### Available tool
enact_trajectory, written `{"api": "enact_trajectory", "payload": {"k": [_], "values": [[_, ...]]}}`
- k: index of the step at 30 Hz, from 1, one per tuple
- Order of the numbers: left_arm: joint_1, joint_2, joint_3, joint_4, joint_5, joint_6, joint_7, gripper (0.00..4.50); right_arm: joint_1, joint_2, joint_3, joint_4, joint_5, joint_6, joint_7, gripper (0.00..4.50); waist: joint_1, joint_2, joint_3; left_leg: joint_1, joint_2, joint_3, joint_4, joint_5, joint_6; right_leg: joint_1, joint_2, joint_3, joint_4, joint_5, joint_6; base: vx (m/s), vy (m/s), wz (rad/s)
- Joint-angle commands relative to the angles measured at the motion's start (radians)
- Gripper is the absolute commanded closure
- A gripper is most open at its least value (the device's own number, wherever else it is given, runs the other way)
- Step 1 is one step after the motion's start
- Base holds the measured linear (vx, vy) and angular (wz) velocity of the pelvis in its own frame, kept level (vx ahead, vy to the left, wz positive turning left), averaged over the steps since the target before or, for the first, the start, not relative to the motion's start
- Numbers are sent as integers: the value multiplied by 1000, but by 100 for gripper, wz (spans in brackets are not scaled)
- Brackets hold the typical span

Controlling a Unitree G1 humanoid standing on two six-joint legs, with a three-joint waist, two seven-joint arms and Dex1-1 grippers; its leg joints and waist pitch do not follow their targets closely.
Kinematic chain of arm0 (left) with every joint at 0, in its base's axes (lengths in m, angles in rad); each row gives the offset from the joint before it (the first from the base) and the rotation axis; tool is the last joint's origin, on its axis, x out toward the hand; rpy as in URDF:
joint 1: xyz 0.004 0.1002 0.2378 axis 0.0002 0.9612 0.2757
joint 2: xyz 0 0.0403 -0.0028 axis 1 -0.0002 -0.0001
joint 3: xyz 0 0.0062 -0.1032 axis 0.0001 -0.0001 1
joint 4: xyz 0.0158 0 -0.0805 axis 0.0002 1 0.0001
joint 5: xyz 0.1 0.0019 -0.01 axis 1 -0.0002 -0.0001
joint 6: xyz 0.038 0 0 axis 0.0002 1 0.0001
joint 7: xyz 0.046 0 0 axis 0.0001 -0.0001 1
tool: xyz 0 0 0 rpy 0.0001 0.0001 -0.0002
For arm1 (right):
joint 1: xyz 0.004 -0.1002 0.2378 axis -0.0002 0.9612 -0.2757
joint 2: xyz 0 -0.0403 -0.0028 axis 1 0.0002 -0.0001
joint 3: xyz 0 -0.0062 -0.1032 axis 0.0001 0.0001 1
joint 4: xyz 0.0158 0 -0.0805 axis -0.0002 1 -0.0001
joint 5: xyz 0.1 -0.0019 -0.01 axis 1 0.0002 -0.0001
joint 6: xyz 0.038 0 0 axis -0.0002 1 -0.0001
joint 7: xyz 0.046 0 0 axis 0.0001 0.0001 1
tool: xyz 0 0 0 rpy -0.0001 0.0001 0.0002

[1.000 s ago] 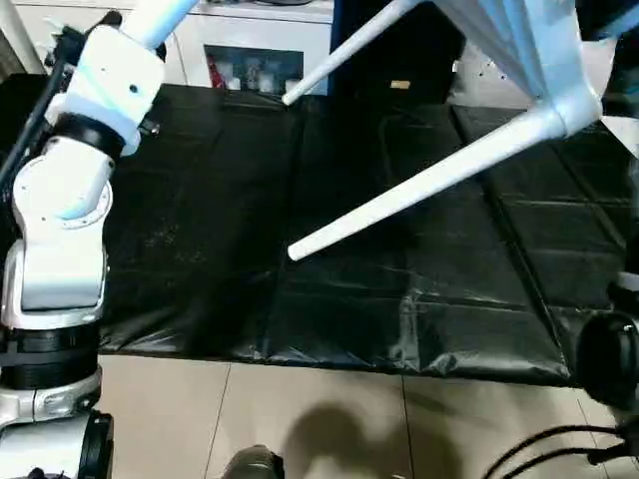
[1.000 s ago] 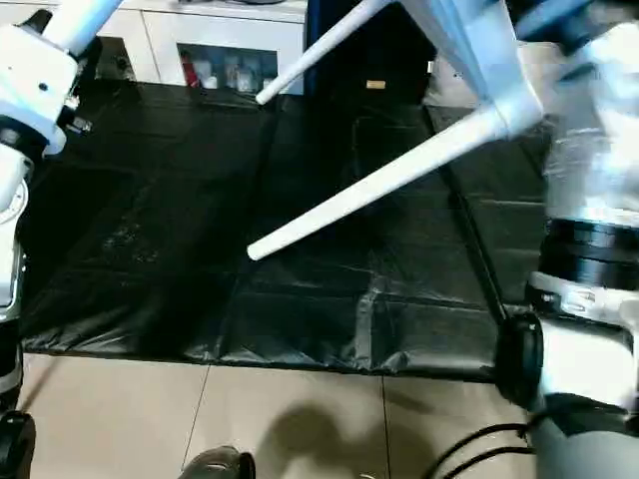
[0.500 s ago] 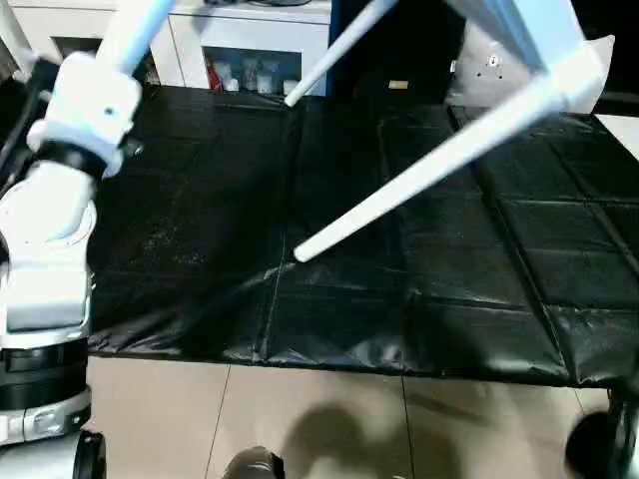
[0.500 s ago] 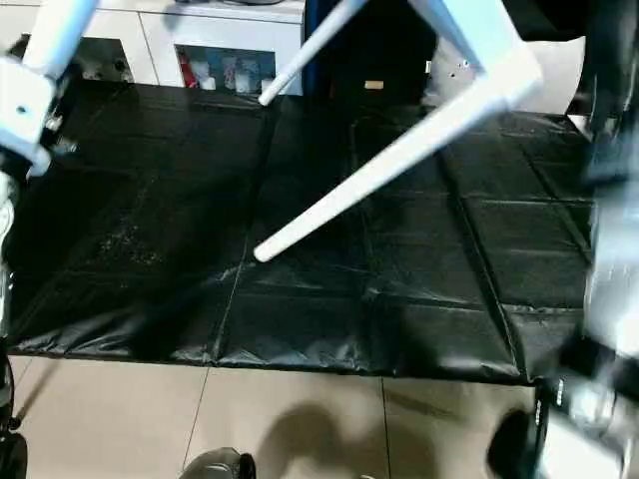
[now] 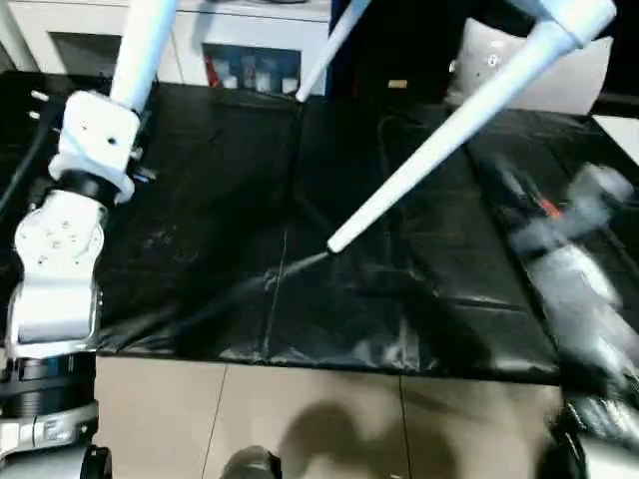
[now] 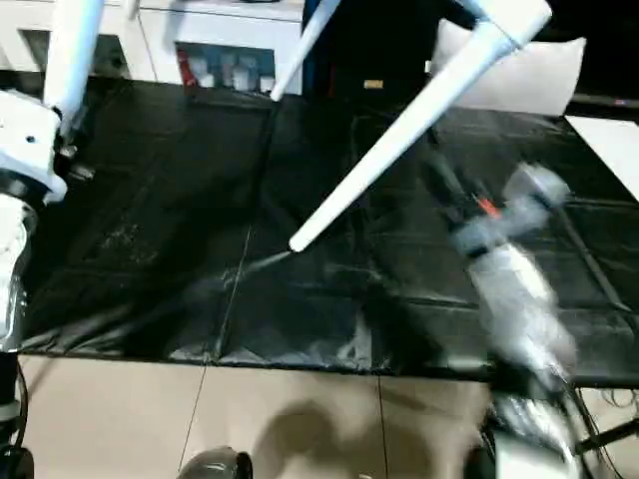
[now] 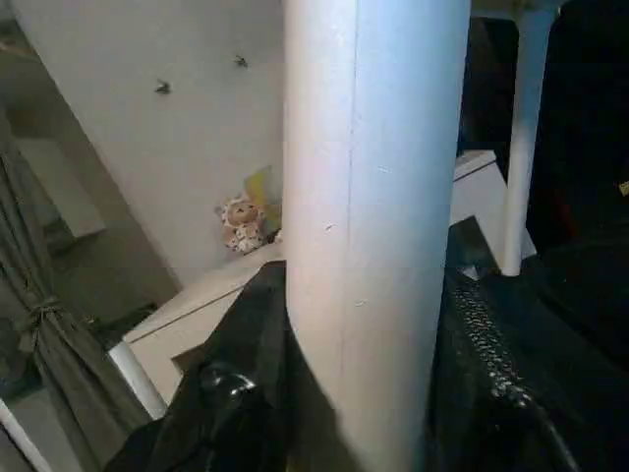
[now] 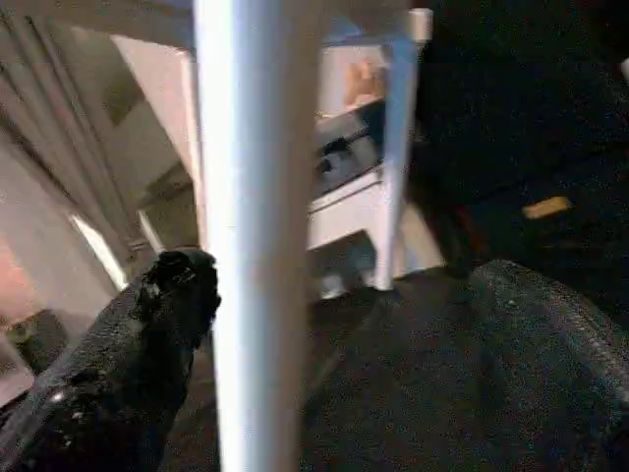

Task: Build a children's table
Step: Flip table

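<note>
Left end effector (image 7: 359,393) clenched round children's table leg (image 7: 373,197), upper left of frame; table (image 5: 449,130) held aloft over black mat (image 5: 200,200); right end effector (image 8: 324,393) released, fingers (image 8: 147,334) to the right of another leg (image 8: 251,246)

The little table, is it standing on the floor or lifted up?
Lifted and tipped: the table's leg slants down, its tip hanging above the black mat.

Black mats (image 5: 200,220) cover the middle floor, with pale tiles (image 5: 329,419) at six o'clock. A white cabinet (image 5: 190,40) stands at eleven o'clock, a white cushion (image 6: 539,75) at one.
</note>
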Motion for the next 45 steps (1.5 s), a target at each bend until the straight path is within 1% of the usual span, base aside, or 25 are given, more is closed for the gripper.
{"api": "enact_trajectory", "payload": {"k": [1, 2, 3, 4, 5, 6, 8, 11, 12, 15, 17, 18, 19, 20, 22, 24, 27, 30, 33, 36, 37, 40, 41, 42, 45], "values": [[17, -3, -46, 26, -10, -7, -34, 302, -34, 4, 28, 71, -33, -34, 21, 0, -10, 0, -68, 40, 93, -40, -85, -300, -25, 10, -112, 60, -90, -236, -171, 0, 0, 0], [18, -1, -48, 28, -15, -13, -37, 302, -58, 8, 41, 104, -47, -50, 32, 0, -10, -3, -70, 38, 94, -39, -85, -276, -19, 13, -109, 58, -84, -198, -179, 0, 0, 0], [20, 1, -50, 29, -19, -18, -36, 302, -107, 19, 54, 166, -64, -74, 53, 0, -11, -2, -71, 36, 92, -38, -84, -263, -15, 14, -109, 57, -80, -172, -192, 0, 0, 0], [20, 1, -50, 29, -19, -18, -36, 302, -107, 19, 54, 166, -64, -74, 53, 0, -11, -2, -73, 36, 91, -38, -82, -258, -13, 16, -110, 56, -77, -161, -199, 0, 0, 0], [23, 2, -52, 28, -22, -22, -36, 302, -142, 29, 65, 200, -73, -85, 77, 0, -9, -2, -73, 36, 92, -36, -81, -247, -4, 16, -110, 56, -77, -142, -204, 0, 0, 0], [27, 2, -53, 27, -23, -24, -36, 302, -158, 37, 77, 200, -75, -84, 94, 0, -11, -9, -72, 33, 93, -35, -81, -227, 9, 20, -109, 56, -74, -116, -209, 0, 0, 0], [30, 2, -54, 27, -24, -27, -36, 302, -174, 43, 83, 208, -78, -89, 109, 0, -10, -5, -73, 34, 94, -35, -79, -208, 24, 20, -108, 55, -70, -98, -211, 0, 0, 0], [56, -9, -58, 25, -40, -37, -46, 302, -205, 54, 111, 201, -81, -88, 158, 0, -11, -11, -70, 33, 95, -34, -81, -196, 33, 21, -107, 55, -70, -93, -214, 0, 0, 0], [60, -12, -59, 26, -44, -40, -47, 302, -207, 53, 117, 202, -82, -93, 168, 0, -10, -8, -70, 35, 96, -35, -82, -206, 29, 20, -107, 55, -71, -108, -211, 0, 0, 0], [88, -26, -64, 26, -61, -42, -49, 302, -177, 44, 146, 129, -69, -67, 229, 0, -12, -12, -65, 36, 97, -35, -86, -237, 20, 19, -106, 57, -76, -139, -204, 0, 0, 0], [109, -35, -64, 25, -73, -43, -50, 302, -140, 34, 171, 48, -60, -37, 259, 0, -9, -10, -63, 39, 99, -37, -88, -250, 12, 18, -106, 58, -80, -152, -186, 0, 0, 0], [121, -40, -66, 25, -80, -44, -53, 302, -115, 27, 185, -9, -51, -13, 273, 0, -8, -12, -65, 40, 100, -38, -89, -236, 15, 19, -104, 58, -77, -120, -180, 0, 0, 0], [142, -47, -70, 24, -87, -48, -58, 302, -72, 14, 206, -102, -39, 22, 279, 0, -8, -11, -64, 40, 100, -38, -88, -235, 17, 17, -102, 58, -76, -110, -180, 0, 0, 0], [161, -51, -75, 22, -91, -51, -61, 302, -34, 2, 221, -185, -23, 56, 281, 0, -6, -9, -63, 41, 101, -40, -90, -217, 21, 20, -99, 58, -77, -82, -168, 0, 0, 0], [187, -58, -79, 17, -98, -52, -63, 303, 14, -13, 238, -284, -8, 93, 276, 0, -5, -9, -64, 39, 101, -41, -90, -223, 25, 19, -102, 58, -74, -68, -167, 0, 0, 0], [214, -66, -80, 17, -102, -51, -58, 303, 58, -23, 247, -369, 1, 117, 253, 0, -4, -8, -59, 39, 102, -42, -96, -267, 6, 18, -104, 60, -85, -127, -161, 0, 0, 0], [231, -67, -83, 31, -96, -56, -54, 303, 99, -19, 248, -436, 12, 139, 218, 0, -7, -12, -55, 42, 102, -44, -99, -310, -20, 13, -105, 62, -90, -175, -152, 0, 0, 0], [246, -67, -76, 44, -104, -52, -52, 303, 151, -17, 269, -512, 16, 178, 192, 0, -7, -9, -51, 46, 104, -48, -106, -358, -50, 10, -104, 62, -95, -214, -132, 0, 0, 0], [261, -61, -75, 55, -107, -49, -46, 303, 171, -6, 283, -540, -1, 192, 157, 0, -12, -10, -52, 46, 103, -51, -109, -365, -63, 11, -102, 60, -93, -193, -129, 0, 0, 0], [283, -65, -58, 59, -118, -26, -36, 303, 175, 14, 296, -487, -81, 123, 131, 0, -17, -11, -50, 46, 100, -48, -110, -385, -79, 8, -106, 63, -99, -213, -127, 0, 0, 0], [292, -68, -50, 56, -125, -20, -31, 268, 179, 9, 303, -472, -103, 112, 130, 0, -17, -11, -50, 48, 100, -48, -109, -393, -81, 7, -106, 63, -99, -221, -126, 0, 0, 0], [330, -68, -34, 48, -124, -14, -11, 268, 186, 12, 294, -452, -106, 127, 103, 0, -22, -13, -46, 48, 100, -51, -112, -429, -87, 6, -106, 65, -105, -266, -122, 0, 0, 0], [338, -68, -33, 44, -126, -13, -12, 243, 189, 13, 294, -449, -108, 123, 102, 0, -23, -13, -49, 48, 101, -51, -112, -418, -87, 7, -106, 66, -102, -248, -122, 0, 0, 0], [356, -67, -32, 31, -128, -8, -9, 243, 197, 11, 298, -446, -121, 115, 97, 0, -23, -13, -49, 48, 102, -50, -112, -407, -85, 7, -104, 65, -100, -222, -124, 0, 0, 0], [399, -70, -29, -2, -133, -3, -1, 203, 218, 9, 307, -433, -156, 84, 92, 0, -22, -12, -48, 48, 103, -48, -113, -403, -80, 7, -103, 65, -101, -205, -127, 0, 0, 0]]}}
